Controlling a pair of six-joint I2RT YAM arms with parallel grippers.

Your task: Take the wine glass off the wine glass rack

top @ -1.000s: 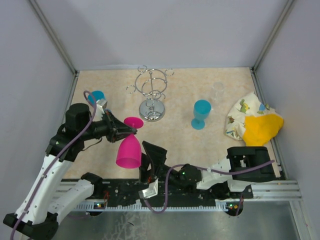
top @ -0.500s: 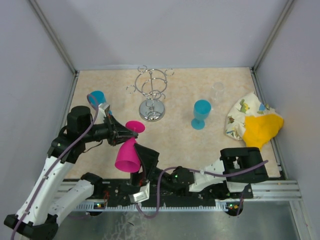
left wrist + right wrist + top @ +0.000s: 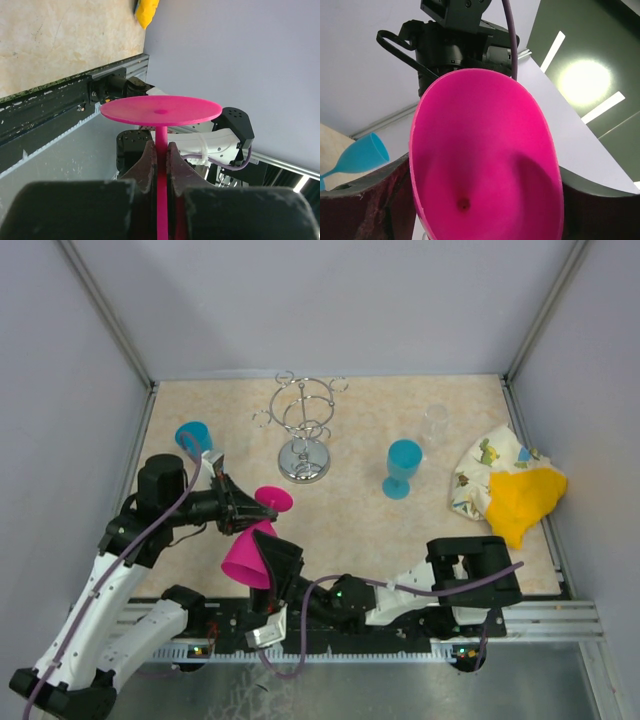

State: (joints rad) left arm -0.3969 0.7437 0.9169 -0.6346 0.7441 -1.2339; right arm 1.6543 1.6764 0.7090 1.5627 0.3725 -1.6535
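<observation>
Two arms at pink wine glass (image 3: 240, 562): L jaws pinch stem (image 3: 161, 137); R jaws flank bowl (image 3: 485, 150), contact unclear.

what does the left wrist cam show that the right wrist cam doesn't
Only the left wrist view: the pink wine glass seen from its foot side, with the thin stem pinched in the left gripper, plus a corner of the yellow cloth and the tabletop.
Only the right wrist view: the inside of the glass's bowl, facing the camera between the spread fingers of the right gripper, and a blue glass at the left edge.
Both: the same pink wine glass.
</observation>
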